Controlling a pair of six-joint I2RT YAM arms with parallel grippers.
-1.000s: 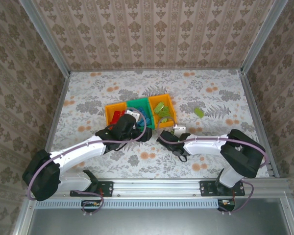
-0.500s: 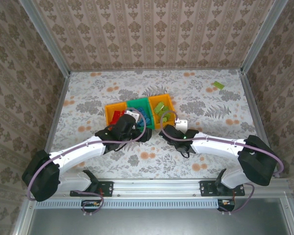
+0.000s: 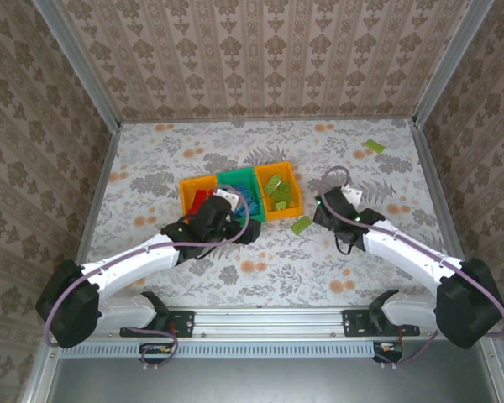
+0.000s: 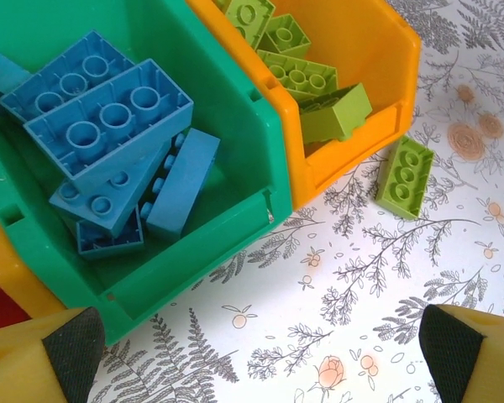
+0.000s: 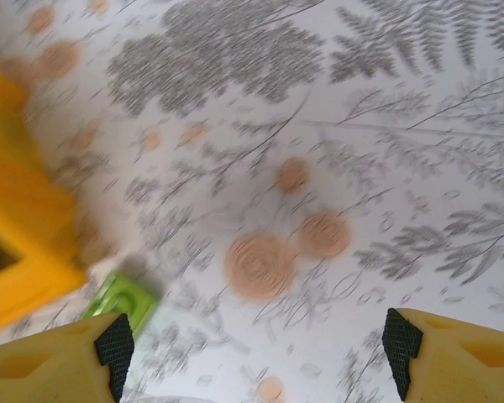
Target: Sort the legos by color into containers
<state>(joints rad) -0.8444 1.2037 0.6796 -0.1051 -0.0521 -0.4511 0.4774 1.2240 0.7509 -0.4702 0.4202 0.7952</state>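
Three joined containers stand mid-table: a left orange bin [image 3: 190, 186] with red legos [image 3: 200, 200], a green bin [image 3: 235, 178] [image 4: 235, 126] with blue legos [image 4: 109, 126], and a right orange bin [image 3: 291, 186] [image 4: 378, 50] with lime legos [image 4: 298, 75]. A loose lime lego [image 3: 301, 224] [image 4: 405, 177] [image 5: 122, 298] lies on the table just before the right bin. My left gripper [image 3: 242, 230] [image 4: 260, 353] hangs open and empty before the green bin. Right of the loose lego, my right gripper [image 3: 318, 213] [image 5: 258, 344] is open, its left fingertip close beside that brick.
Another lime lego [image 3: 372, 145] lies near the back right corner. Metal rails and patterned walls enclose the floral table [image 3: 260, 269]. Both arms reach in from the near edge.
My right gripper has swung right, away from the right bin, and opened wider. A lime lego now lies on the table before that bin. The left arm has stayed put.
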